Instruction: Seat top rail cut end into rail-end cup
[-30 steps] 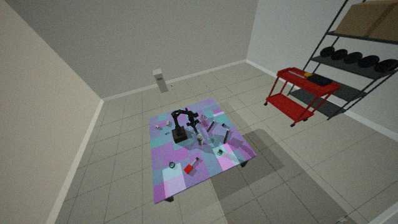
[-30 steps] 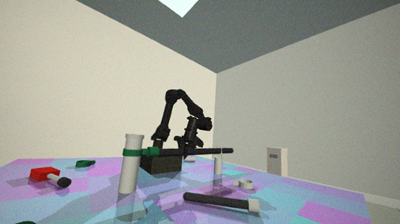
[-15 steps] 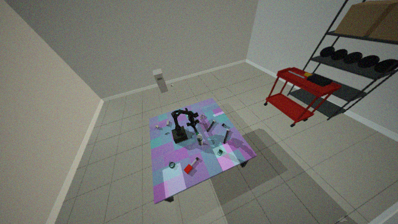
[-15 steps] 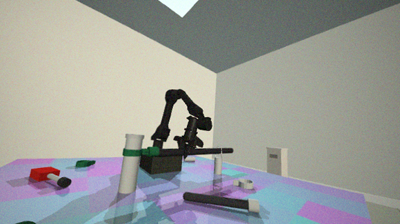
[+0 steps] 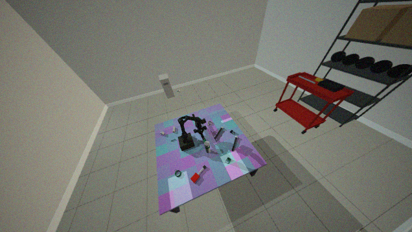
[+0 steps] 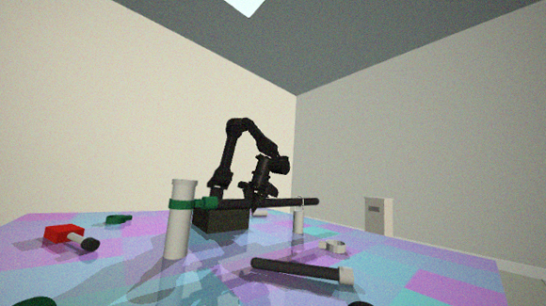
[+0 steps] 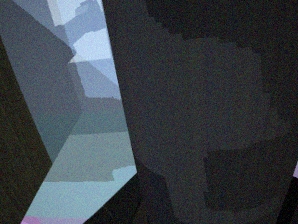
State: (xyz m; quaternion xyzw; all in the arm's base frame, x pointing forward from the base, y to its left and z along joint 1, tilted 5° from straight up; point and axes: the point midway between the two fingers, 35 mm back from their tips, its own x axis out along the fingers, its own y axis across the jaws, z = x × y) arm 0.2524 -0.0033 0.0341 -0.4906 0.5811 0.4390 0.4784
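Note:
The big white post (image 6: 177, 234) (image 5: 207, 146) stands upright and looks slightly tilted in the exterior view. Its green brace band (image 6: 180, 204) sits high, just below the post cap (image 6: 184, 182). The green rail-end cup (image 6: 209, 203) hangs on the band, facing the small post. The black top rail (image 6: 282, 202) runs about level, through the loop cap (image 6: 298, 211) on the small white post (image 6: 298, 222). The rail's near end meets the cup's mouth; its depth inside is hidden. My gripper (image 6: 253, 206) is shut on the rail between cup and loop. The fingertips are unclear in the wrist view.
The robot base (image 6: 222, 220) (image 5: 186, 143) is behind the rail. A loose black rail with a white end (image 6: 295, 269) lies in front. A white clamp (image 6: 334, 246), a red block with a handle (image 6: 63, 233) (image 5: 195, 177) and a green ring fitting (image 6: 118, 219) also lie on the table.

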